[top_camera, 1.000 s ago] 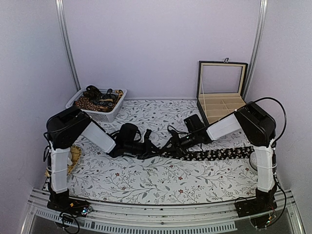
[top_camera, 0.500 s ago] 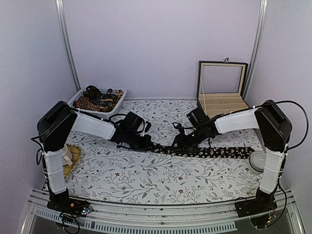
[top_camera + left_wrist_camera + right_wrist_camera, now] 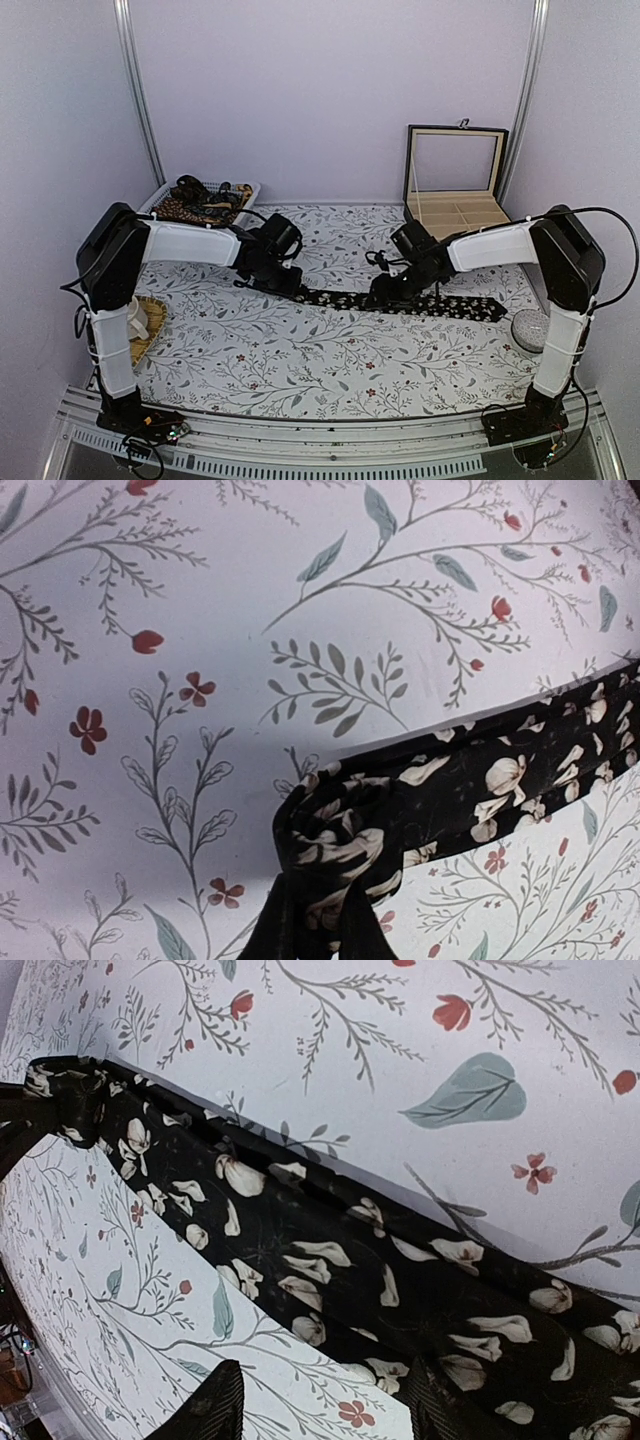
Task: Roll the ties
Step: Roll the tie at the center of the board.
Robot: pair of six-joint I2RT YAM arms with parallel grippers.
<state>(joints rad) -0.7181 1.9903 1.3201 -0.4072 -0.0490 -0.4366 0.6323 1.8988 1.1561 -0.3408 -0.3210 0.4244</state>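
A black tie with pale flower print (image 3: 440, 303) lies stretched left to right across the flowered table. My left gripper (image 3: 290, 285) is shut on its bunched left end; in the left wrist view that crumpled end (image 3: 345, 840) sits pinched at my left gripper (image 3: 318, 925). My right gripper (image 3: 387, 292) hovers low over the tie's middle with the jaws apart. In the right wrist view the tie (image 3: 330, 1260) runs diagonally, and my right gripper (image 3: 325, 1410) is open with one finger above the cloth and the other above bare table. Nothing is held in it.
A white basket (image 3: 228, 230) with other ties (image 3: 195, 203) stands at the back left. An open compartment box (image 3: 455, 205) stands at the back right. A grey round object (image 3: 530, 328) lies near the right arm, a yellowish item (image 3: 148, 322) near the left arm.
Both arms have reached farther back, and the left gripper has dragged the tie's end back and left. The right gripper has opened its jaws over the tie.
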